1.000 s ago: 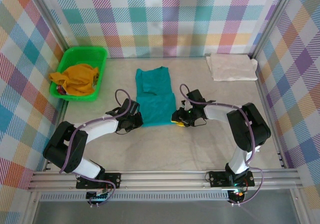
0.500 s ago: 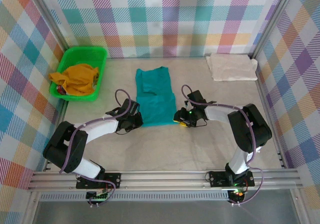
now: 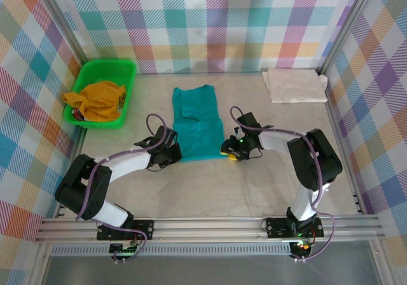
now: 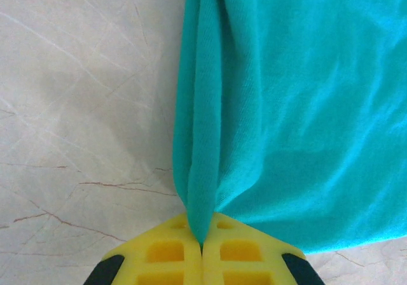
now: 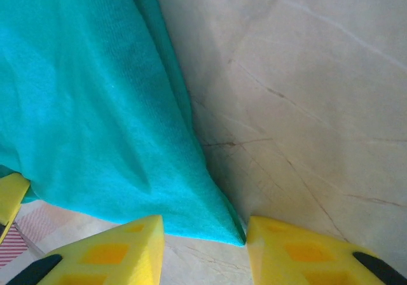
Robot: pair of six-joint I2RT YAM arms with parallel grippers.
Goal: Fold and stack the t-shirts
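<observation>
The teal t-shirt (image 3: 197, 123) lies folded into a narrow strip in the middle of the table. My left gripper (image 3: 172, 152) is at its near left corner. In the left wrist view the yellow fingers (image 4: 165, 253) are pressed together on a pinched ridge of the teal cloth (image 4: 305, 107). My right gripper (image 3: 229, 151) sits at the near right corner. Its jaws stand open in the right wrist view (image 5: 205, 226), with the corner tip of the teal t-shirt (image 5: 82, 94) lying on the table between them. The cream-white t-shirt (image 3: 294, 84) lies folded at the back right.
A green basket (image 3: 105, 63) at the back left holds a crumpled orange cloth (image 3: 95, 100). Checked walls close in the table on the left, back and right. Bare tabletop (image 3: 210, 189) stretches between the teal t-shirt and the arm bases.
My right gripper has shifted slightly to the right at the shirt's corner. The left gripper and the shirt stay where they were.
</observation>
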